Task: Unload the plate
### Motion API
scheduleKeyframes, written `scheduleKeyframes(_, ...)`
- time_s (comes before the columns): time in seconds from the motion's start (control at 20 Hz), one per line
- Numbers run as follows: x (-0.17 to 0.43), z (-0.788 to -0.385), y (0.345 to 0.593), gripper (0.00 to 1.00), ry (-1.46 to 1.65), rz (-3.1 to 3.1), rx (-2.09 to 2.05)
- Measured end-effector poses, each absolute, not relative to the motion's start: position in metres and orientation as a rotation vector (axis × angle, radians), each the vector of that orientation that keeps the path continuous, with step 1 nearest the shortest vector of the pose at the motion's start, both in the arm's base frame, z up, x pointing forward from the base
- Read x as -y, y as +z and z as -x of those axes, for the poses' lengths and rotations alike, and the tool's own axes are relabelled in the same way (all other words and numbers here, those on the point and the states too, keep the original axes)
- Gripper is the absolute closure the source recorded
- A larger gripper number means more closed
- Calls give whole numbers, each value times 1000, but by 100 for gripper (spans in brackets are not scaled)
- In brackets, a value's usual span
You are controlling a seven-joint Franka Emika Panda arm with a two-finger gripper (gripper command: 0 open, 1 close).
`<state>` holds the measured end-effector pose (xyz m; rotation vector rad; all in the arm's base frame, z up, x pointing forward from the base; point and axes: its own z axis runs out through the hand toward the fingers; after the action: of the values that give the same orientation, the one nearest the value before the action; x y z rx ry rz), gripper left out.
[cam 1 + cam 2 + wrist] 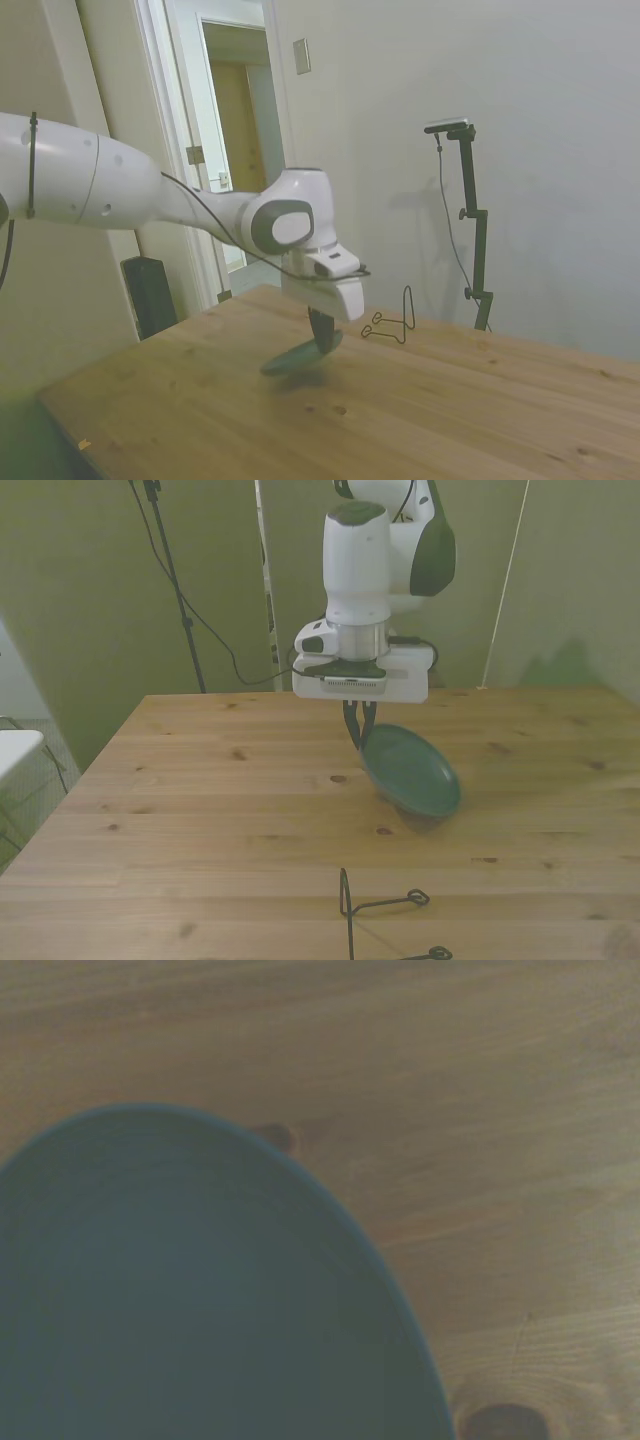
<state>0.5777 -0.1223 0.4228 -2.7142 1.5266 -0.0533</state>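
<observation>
The claw (359,738) pinches the rim of the plate (410,771), fingers closed tight on it. In the front view the plate hangs tilted at about four o'clock from the claw, low over the table (200,810). The stand (380,908) sits apart.

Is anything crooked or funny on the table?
The plate is tilted, not flat: the gripper pinches one edge of it just above the wooden table. I cannot tell if its low edge touches the wood. The wire stand stands empty. Nothing looks spilled or broken.
</observation>
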Motion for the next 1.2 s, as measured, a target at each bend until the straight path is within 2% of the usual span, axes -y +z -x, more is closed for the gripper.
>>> scheduleKeyframes(0.35, 146, -555, 379, 100, -30, 2707, -1570)
scheduleKeyframes(0.5, 151, -552, 370, 100, -18, 2705, -1585)
scheduleKeyframes(0.55, 151, -552, 369, 0, -19, 2704, -1586)
scheduleKeyframes(1.2, 154, -552, 374, 0, -47, 2703, -1584)
